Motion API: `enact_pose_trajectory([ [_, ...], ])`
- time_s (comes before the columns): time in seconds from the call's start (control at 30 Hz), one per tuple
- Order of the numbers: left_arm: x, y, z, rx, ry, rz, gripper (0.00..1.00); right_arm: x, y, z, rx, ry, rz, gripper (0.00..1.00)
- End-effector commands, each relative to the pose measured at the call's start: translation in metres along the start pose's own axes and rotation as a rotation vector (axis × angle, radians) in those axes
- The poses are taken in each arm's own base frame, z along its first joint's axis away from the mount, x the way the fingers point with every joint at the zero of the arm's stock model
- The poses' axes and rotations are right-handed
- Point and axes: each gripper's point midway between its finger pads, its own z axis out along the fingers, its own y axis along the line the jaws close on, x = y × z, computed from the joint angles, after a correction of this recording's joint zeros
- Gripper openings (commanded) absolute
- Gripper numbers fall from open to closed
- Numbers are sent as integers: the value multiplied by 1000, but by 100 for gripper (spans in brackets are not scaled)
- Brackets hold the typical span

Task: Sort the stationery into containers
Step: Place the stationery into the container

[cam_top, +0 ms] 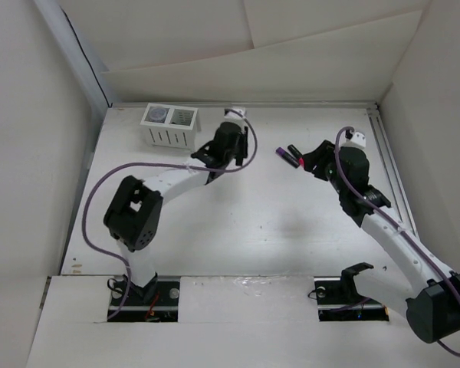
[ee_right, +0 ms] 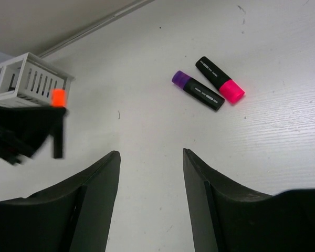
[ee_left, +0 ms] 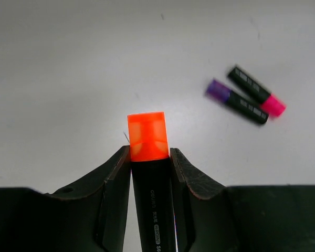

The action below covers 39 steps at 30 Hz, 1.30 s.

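My left gripper (ee_left: 149,152) is shut on a black highlighter with an orange cap (ee_left: 147,136), which sticks out past the fingertips above the table. In the top view this gripper (cam_top: 205,153) hangs just right of the white slotted organiser (cam_top: 169,126). A round pale piece (cam_top: 160,115) lies in the organiser's left compartment. A purple-capped highlighter (ee_right: 197,90) and a pink-capped one (ee_right: 220,80) lie side by side on the table; they also show in the left wrist view, the purple-capped one (ee_left: 236,101) and the pink-capped one (ee_left: 257,91). My right gripper (ee_right: 149,155) is open and empty, short of them (cam_top: 310,162).
White walls close the table at the back and on both sides. The organiser (ee_right: 31,81) stands in the back left corner. A rail runs along the right edge (cam_top: 387,153). The left arm's purple cable (cam_top: 100,192) loops out to the left.
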Motion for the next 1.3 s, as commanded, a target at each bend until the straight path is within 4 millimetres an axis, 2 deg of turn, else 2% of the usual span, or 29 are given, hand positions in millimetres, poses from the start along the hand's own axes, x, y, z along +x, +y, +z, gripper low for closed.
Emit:
enact_pose_trajectory([
  [0.0,-87,38,-27,-46,-217,-119,16,-9,18,-4,-69,-47,12,57],
  [0.03,-90,47,-28,-61,-204,-123,16,-7,21,-5,-76,-42,9,57],
  [0.07,-110,54,-30,-62,-240,-153,16,-9,22,-5,-81,-49,11,57],
  [0.1,-117,63,-31,-72,-249,-162,16,-6,27,-6,-99,-38,7,57],
  [0.13,-125,83,-28,-100,-262,-200,16,-3,26,-4,-94,-31,6,57],
  [0.2,-147,104,-33,-128,-308,-238,18,1,27,-2,-96,-17,1,57],
  [0.23,-153,129,-31,-171,-322,-253,18,3,30,-2,-103,-13,-1,57],
  [0.27,-155,142,-28,-192,-328,-274,19,6,33,-3,-112,-7,-4,57],
  [0.3,-169,154,-30,-207,-357,-299,20,6,33,-3,-112,-7,-4,57],
  [0.33,-169,170,-23,-233,-357,-316,22,8,36,-4,-120,-2,-7,57],
  [0.37,-181,196,-27,-275,-378,-353,22,7,35,-4,-113,-7,-7,57],
  [0.4,-173,211,-22,-304,-360,-360,22,7,35,-4,-113,-7,-7,57],
  [0.43,-184,221,-23,-314,-385,-378,22,9,38,-5,-120,-2,-10,57],
  [0.5,-182,249,-21,-382,-395,-393,22,6,39,-7,-126,-11,-8,57],
  [0.57,-185,261,-24,-448,-408,-380,22,8,42,-8,-134,-6,-10,57],
  [0.67,-188,270,-18,-487,-436,-366,24,5,43,-10,-139,-13,-8,59],
  [0.7,-184,275,-12,-505,-430,-367,24,5,50,-12,-163,-8,-10,59],
  [0.87,-189,280,-9,-534,-436,-370,24,9,55,-14,-178,1,-14,59],
  [0.93,-199,284,-11,-556,-466,-365,24,9,55,-14,-178,0,-24,59],
  [0.97,-198,281,-8,-563,-457,-334,24,8,53,-13,-171,-5,-23,59],
  [1.0,-207,273,-10,-561,-474,-319,25,8,53,-13,-171,-5,-23,59],
  [1.03,-201,281,-5,-603,-464,-303,25,8,53,-13,-171,-5,-23,59],
  [1.1,-203,271,1,-618,-457,-249,25,10,56,-14,-178,0,-26,59],
  [1.13,-210,272,0,-627,-471,-240,25,10,56,-14,-178,0,-26,59],
  [1.2,-205,271,9,-637,-452,-224,26,10,56,-14,-178,0,-26,59],
  [1.23,-209,273,6,-651,-462,-218,26,10,56,-14,-178,0,-26,59],
  [1.27,-203,271,12,-660,-445,-202,26,10,56,-14,-178,0,-26,59],
])
